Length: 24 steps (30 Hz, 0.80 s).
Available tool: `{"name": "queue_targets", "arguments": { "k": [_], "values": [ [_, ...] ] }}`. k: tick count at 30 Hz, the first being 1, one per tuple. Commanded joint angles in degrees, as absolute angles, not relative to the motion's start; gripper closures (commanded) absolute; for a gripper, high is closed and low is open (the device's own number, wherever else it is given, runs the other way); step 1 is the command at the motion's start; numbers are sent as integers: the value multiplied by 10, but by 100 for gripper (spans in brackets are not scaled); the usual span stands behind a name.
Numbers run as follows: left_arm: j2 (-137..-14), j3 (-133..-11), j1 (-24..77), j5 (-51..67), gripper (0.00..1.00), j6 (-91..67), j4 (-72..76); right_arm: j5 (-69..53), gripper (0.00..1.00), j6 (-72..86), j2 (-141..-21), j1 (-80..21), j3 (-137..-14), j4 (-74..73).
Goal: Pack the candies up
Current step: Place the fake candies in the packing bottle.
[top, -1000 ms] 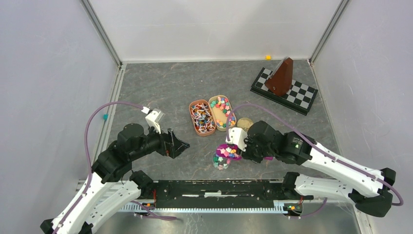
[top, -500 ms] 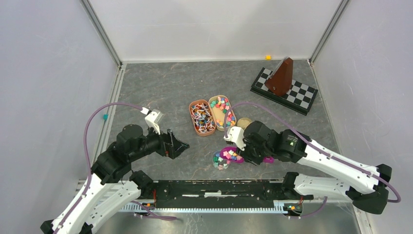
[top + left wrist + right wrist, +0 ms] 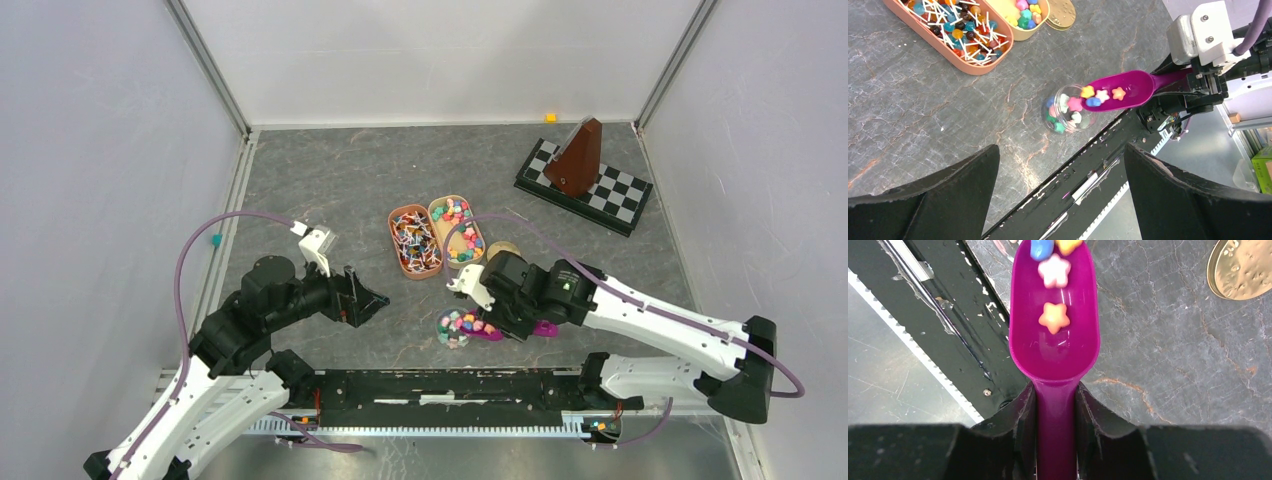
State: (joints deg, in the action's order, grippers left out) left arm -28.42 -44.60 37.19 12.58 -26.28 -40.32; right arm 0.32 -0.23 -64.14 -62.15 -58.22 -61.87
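The right arm has swung in toward the near edge of the bench (image 3: 300, 180), bringing the scoop (image 3: 1128, 87) down to the rim of the jar (image 3: 1064, 116). The right gripper (image 3: 1056, 405) is clamped on the scoop's handle. The scoop's long axis points straight from the gripper at the jar, with the candies (image 3: 1053, 317) lying at its tip. The left gripper (image 3: 365, 298) hangs farther off with its jaws apart and empty.

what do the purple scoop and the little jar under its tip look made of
The scoop looks like moulded magenta plastic: glossy, light glinting off its smooth bowl. The jar is clear and shiny, candies showing through its wall; plastic or glass, I cannot tell.
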Motion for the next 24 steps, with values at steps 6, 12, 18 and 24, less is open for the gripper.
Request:
{"name": "queue_targets", "arguments": {
  "k": [6,12,18,24],
  "values": [
    [-274,-443,370,139,0,-253,-381,48,100,46,-667,-643,-639,-652],
    [-276,-442,370,139,0,-253,-381,73,100,60,-672,-648,-659,-669],
    [-277,-442,371,141,0,-254,-381,57,100,41,-666,-650,-670,-645],
    [-290,-441,370,145,0,-254,-380,38,100,-3,-663,-649,-674,-585]
  ]
}}
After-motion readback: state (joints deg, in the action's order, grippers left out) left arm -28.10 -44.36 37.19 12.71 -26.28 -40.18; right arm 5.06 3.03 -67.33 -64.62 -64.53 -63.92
